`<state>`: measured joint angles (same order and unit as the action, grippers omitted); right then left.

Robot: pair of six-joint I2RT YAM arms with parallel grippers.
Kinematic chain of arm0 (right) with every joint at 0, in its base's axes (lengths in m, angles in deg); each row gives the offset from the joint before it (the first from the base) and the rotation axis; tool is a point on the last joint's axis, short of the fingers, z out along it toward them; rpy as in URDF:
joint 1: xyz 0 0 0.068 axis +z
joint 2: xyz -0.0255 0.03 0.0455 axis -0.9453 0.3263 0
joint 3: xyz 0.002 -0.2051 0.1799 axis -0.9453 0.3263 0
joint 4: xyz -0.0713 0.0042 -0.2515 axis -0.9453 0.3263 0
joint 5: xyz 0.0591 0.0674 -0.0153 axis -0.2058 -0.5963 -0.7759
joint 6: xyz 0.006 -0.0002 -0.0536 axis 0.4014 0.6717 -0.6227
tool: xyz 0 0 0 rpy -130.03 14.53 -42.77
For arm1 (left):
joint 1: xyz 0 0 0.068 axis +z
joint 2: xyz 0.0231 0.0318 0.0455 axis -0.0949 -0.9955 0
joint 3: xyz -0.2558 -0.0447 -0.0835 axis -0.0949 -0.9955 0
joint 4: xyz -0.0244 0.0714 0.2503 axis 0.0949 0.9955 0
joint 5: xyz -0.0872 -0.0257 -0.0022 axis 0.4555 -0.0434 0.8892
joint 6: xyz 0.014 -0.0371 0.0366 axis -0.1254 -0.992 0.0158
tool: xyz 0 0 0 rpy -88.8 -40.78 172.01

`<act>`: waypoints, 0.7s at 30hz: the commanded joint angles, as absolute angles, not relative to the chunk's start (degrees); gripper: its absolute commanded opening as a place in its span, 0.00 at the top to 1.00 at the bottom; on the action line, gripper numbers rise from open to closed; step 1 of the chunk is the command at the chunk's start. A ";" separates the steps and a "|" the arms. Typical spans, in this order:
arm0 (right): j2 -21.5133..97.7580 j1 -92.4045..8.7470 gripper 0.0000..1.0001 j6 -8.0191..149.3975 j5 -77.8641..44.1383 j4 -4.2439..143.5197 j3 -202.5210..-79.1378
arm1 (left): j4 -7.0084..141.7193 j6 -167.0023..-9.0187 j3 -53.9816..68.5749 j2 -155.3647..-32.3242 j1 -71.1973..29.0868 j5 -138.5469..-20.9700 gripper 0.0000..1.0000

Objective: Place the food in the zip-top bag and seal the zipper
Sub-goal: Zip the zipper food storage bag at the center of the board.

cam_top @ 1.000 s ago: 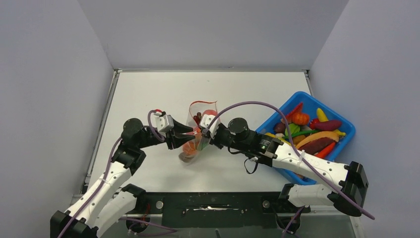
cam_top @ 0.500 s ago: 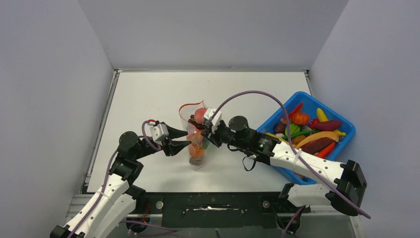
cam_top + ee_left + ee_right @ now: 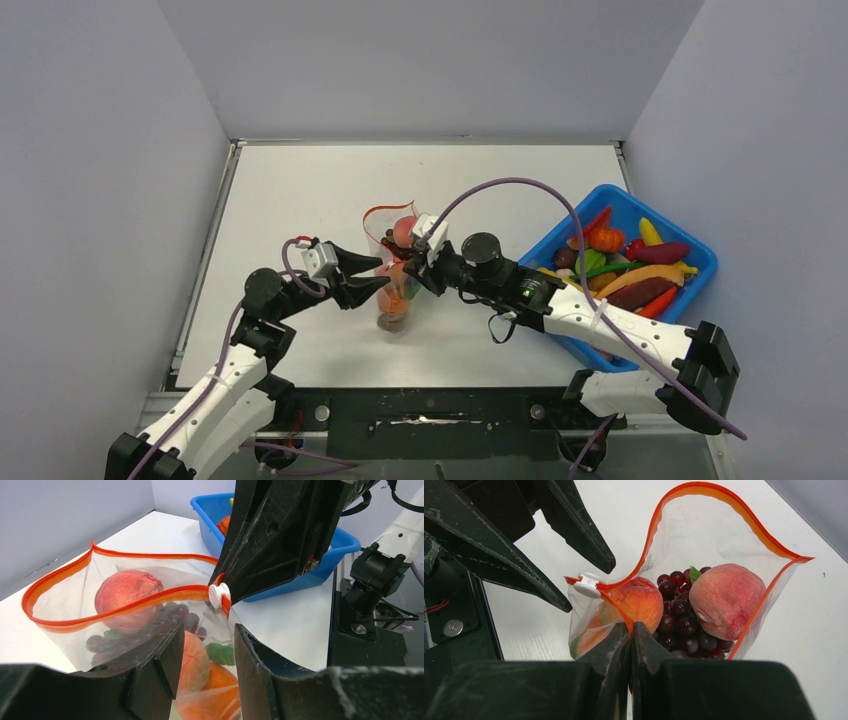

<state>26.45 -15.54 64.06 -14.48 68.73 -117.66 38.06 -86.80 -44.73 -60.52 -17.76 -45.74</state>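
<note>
White bench (image 3: pixel 300 200) carries the filled bag (image 3: pixel 704 535) near its middle. Sealing is in hand: the right end effector (image 3: pixel 630 630) pinches the zipper (image 3: pixel 744 505), while the left end effector (image 3: pixel 206 636), released, should next catch the slider (image 3: pixel 218 594).

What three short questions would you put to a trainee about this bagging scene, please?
1. True or false: the zipper of the zip-top bag is sealed along its whole length.
2. Multiple choice: the right gripper is
A. open, touching nothing
B. shut on the bag's rim
C. shut on a toy fruit
3. Fill the gap: the left gripper, near the white slider, is ___.

Key: 1 false, the mouth gapes open; 2 B; 3 open.
</note>
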 commanded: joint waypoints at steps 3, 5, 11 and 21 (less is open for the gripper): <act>26.91 -15.97 1.00 65.21 -16.11 61.15 -117.99 | 31.93 -85.35 -44.04 -61.84 -20.18 -49.24 0.59; 26.92 -15.94 1.00 65.47 -16.32 60.36 -117.52 | 32.12 -84.32 -43.84 -62.33 -20.76 -50.04 0.60; 26.21 -16.35 1.00 65.39 -16.62 59.55 -116.73 | 31.69 -83.32 -42.64 -64.42 -21.52 -49.57 0.80; 23.33 -16.32 0.61 43.47 -28.78 79.78 -127.86 | 40.51 -80.31 -43.61 -57.05 -21.63 -49.62 1.00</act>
<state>26.21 -16.28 55.60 -21.19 73.10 -119.41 39.85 -82.28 -44.69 -60.50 -21.47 -49.08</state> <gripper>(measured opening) 0.329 0.007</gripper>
